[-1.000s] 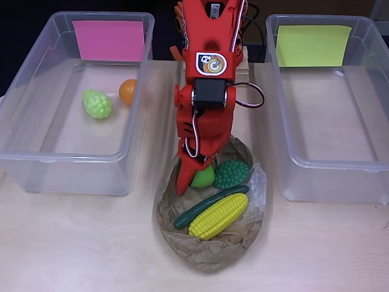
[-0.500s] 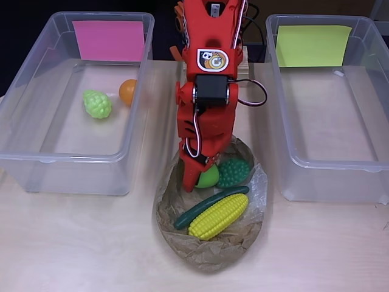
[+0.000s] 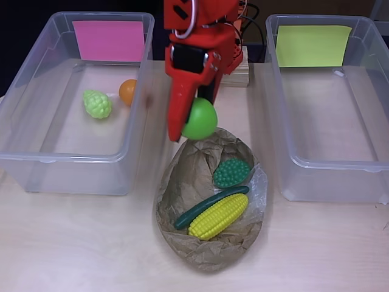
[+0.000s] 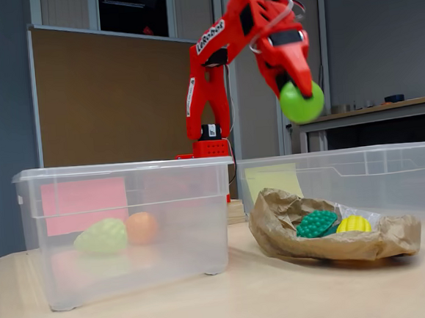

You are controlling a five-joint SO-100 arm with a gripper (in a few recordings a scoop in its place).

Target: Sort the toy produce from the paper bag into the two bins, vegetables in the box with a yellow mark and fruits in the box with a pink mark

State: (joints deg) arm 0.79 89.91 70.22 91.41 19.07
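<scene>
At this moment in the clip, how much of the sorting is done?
Done: a light green bumpy fruit and an orange lie in the pink-marked bin. In hand: the gripper holds a green ball lifted above the paper bag. Left: the corn, a dark green cucumber and a bumpy dark green piece sit in the bag; the yellow-marked bin holds no produce.

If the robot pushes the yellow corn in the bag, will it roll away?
Probably not far. The corn is long and bumpy, so it would likely roll only sideways, and the cucumber touching it and the crumpled paper bag should stop it. It looks like hard plastic, probably light and stiff.
</scene>
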